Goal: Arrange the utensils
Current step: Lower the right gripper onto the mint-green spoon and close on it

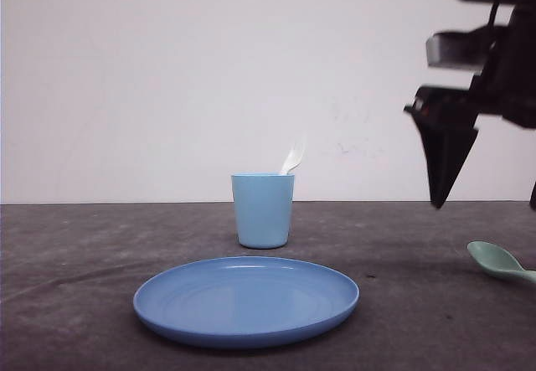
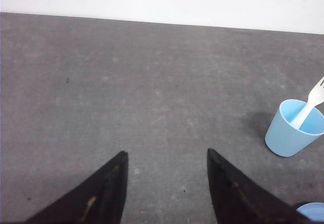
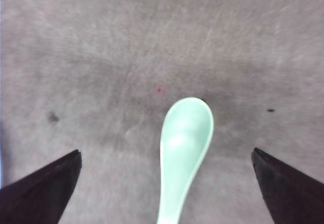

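So the fork (image 1: 293, 157) is standing in the cup (image 1: 263, 210), handle down and tines poking out over the rim, leaning toward the right. That half of the job looks done to me. The cup sits just behind the plate (image 1: 245, 301), which has nothing on it.

The spoon (image 3: 183, 152) is the leftover one. It's lying flat on the table (image 1: 75, 254) off to the right, well apart from the cup, bowl facing up. The right gripper (image 3: 167, 181) hangs over it with its jaws spread wide, one on each side of the spoon and not touching it. In the right wrist view the spoon runs straight down the middle between the fingers, so my guess is it's lined up on purpose for a grab across the handle. In the front view that gripper is a short way above the table, so it'd need to come down a little first.

The left gripper (image 2: 167, 188) is open too, holding nothing, over bare table with the cup off to one side. Probably just parked out of the way.
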